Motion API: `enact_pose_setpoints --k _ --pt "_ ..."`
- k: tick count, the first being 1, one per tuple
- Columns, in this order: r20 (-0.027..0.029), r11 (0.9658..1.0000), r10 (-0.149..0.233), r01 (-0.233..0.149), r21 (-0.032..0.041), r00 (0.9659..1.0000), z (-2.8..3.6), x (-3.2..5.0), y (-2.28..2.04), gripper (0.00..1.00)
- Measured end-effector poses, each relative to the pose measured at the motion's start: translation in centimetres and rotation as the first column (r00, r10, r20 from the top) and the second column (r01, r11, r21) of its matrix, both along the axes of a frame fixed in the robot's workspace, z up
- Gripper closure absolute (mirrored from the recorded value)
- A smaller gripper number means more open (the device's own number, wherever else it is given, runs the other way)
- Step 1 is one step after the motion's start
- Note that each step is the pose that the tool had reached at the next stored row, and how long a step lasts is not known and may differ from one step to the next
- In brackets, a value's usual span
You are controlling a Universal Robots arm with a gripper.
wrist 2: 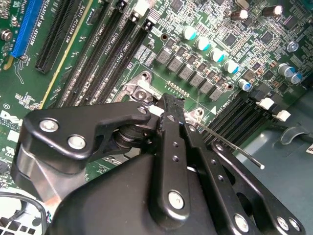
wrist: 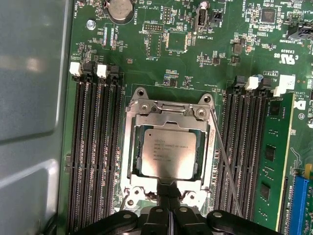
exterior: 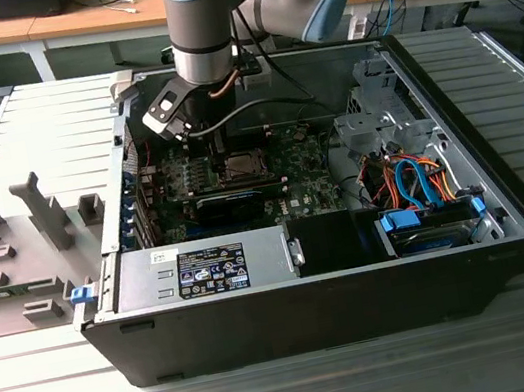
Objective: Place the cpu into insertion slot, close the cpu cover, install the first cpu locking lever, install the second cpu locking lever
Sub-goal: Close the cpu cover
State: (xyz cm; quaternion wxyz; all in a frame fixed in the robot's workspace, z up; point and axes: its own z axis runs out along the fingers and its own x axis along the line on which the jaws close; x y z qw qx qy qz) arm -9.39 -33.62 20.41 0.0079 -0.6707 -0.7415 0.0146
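As cpu (wrist: 166,152) sits, hand (wrist: 167,186) @ cover (wrist: 168,113) edge.

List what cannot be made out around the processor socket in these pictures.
1. First wrist view: the black tool covers one edge of the thin silvery metal cover frame; whether they touch is unclear.
2. Second wrist view: the tool's body hides most of the shiny-rimmed square socket.
3. First wrist view: the thin wire lever runs behind the tool, so its end is hidden.

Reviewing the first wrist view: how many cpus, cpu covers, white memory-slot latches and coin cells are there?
cpu: 1
cpu cover: 1
white memory-slot latches: 4
coin cell: 1
Total: 7
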Motion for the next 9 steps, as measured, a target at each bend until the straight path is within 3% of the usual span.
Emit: enact_pose_setpoints --k 5,9 --pt "-0.0004 1.0000 0.000 0.000 0.0001 1.0000 0.01 0.06 0.00 0.89" --pt "0.0003 1.0000 0.000 0.000 0.0004 1.0000 0.39 0.40 0.01 0.89"
